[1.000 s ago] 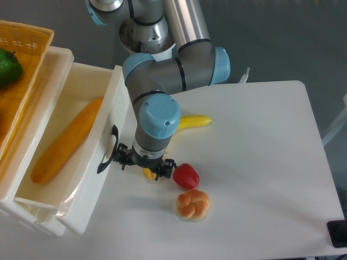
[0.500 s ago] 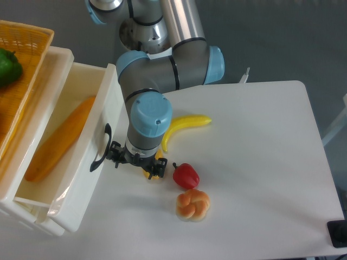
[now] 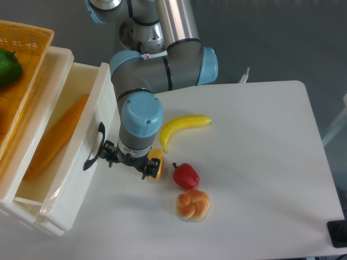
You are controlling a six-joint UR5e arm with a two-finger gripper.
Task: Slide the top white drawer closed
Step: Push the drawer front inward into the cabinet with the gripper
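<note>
The top white drawer (image 3: 76, 184) stands partly open at the left of the table, with its black arched handle (image 3: 93, 147) on the front panel. A long orange vegetable (image 3: 51, 142) lies inside it. My gripper (image 3: 129, 161) points straight down just right of the drawer front, beside the handle and close against the panel. Its fingers show below the wrist, and they are open. It holds nothing that I can see. The lower drawer's handle is hidden.
A yellow woven basket (image 3: 27, 40) with a green pepper (image 3: 8, 66) sits on the drawer unit. A small yellow-orange object (image 3: 155, 162), a banana (image 3: 181, 125), a red pepper (image 3: 186, 176) and a bread roll (image 3: 193, 205) lie right of the gripper. A black object (image 3: 337, 234) sits at the table's bottom right.
My gripper has moved left against the drawer front, and the top drawer has slid left with it, further into the unit. The small yellow-orange object now shows beside the gripper.
</note>
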